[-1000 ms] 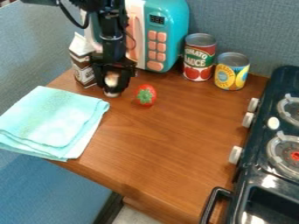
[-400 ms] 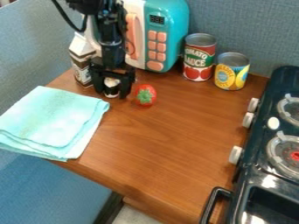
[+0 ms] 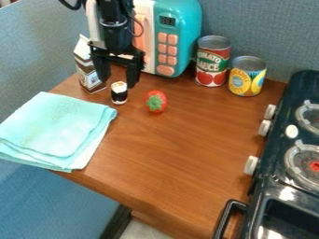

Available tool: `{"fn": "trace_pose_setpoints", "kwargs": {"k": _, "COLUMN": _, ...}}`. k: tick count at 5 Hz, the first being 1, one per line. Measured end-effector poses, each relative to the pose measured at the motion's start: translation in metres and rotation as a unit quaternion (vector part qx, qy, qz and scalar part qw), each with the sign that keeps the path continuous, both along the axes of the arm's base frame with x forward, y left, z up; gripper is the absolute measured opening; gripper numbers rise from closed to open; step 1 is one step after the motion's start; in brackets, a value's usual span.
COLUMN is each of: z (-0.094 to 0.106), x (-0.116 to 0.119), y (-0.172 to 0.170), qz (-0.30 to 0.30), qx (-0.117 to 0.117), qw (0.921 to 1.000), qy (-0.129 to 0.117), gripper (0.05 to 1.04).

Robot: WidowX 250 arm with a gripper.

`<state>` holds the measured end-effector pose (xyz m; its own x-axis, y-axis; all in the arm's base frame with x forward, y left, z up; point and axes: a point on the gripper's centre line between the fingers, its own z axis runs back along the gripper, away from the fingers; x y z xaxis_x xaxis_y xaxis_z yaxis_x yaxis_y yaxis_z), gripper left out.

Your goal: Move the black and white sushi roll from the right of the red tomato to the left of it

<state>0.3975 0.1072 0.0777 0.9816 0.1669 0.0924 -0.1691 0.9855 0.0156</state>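
Note:
The black gripper (image 3: 118, 82) hangs open at the upper left, in front of the teal toy microwave (image 3: 177, 32). Just below its fingertips a small sushi roll (image 3: 119, 93), black around the side with a pale top, stands upright on the wooden counter (image 3: 168, 158). To the right of the roll lies a red strawberry (image 3: 156, 101) with its green leaves facing the camera. A brown and white carton (image 3: 89, 70) stands to the left, close behind the gripper.
A folded turquoise cloth (image 3: 53, 128) covers the counter's left side. At the back stand a tomato sauce can (image 3: 212, 63) and a yellow and blue can (image 3: 247, 77). A dark toy stove (image 3: 299, 154) with knobs and a handle lines the right side.
From around the sushi roll, the gripper has risen and opened wider, leaving the roll standing on the counter. The strawberry, cloth, cans and carton have kept their places.

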Motion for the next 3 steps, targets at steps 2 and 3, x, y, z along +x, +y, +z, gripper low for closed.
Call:
{"fn": "trace_pose_setpoints", "kwargs": {"k": 2, "z": 0.006, "x": -0.040, "y": -0.043, "qz": -0.073, "qx": 0.003, "qw": 0.9967, "qy": 0.036, "gripper": 1.005}}
{"fn": "trace_pose_setpoints", "kwargs": {"k": 3, "z": -0.003, "x": -0.054, "y": -0.042, "qz": -0.071, "qx": 0.006, "qw": 0.9956, "qy": 0.061, "gripper": 1.005}}
